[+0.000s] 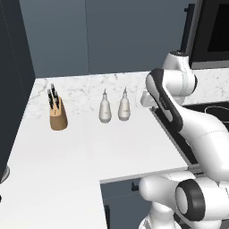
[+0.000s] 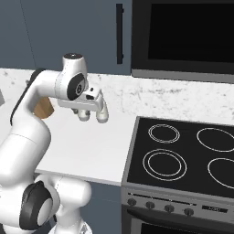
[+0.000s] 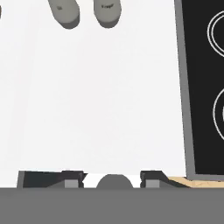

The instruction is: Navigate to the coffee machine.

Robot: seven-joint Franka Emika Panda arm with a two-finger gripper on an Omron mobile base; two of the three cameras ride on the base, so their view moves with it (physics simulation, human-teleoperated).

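Note:
The coffee machine is out of view. My gripper (image 3: 111,181) hangs over the bare white counter (image 3: 100,100), open with nothing between its two dark fingertips (image 3: 72,180). In the right base view my hand (image 2: 93,101) sits above the counter, just left of the stove, pointing down. The left base view has the arm bent over the counter's right end, its hand (image 1: 150,98) close to the stove edge.
Two white bottles (image 1: 114,106) and a wooden knife block (image 1: 57,114) stand at the back of the marble counter (image 1: 89,147). A black stove (image 2: 183,155) with ring burners lies to the right, under a dark oven panel (image 2: 183,32). A dark rounded object (image 1: 2,175) pokes in at the left edge.

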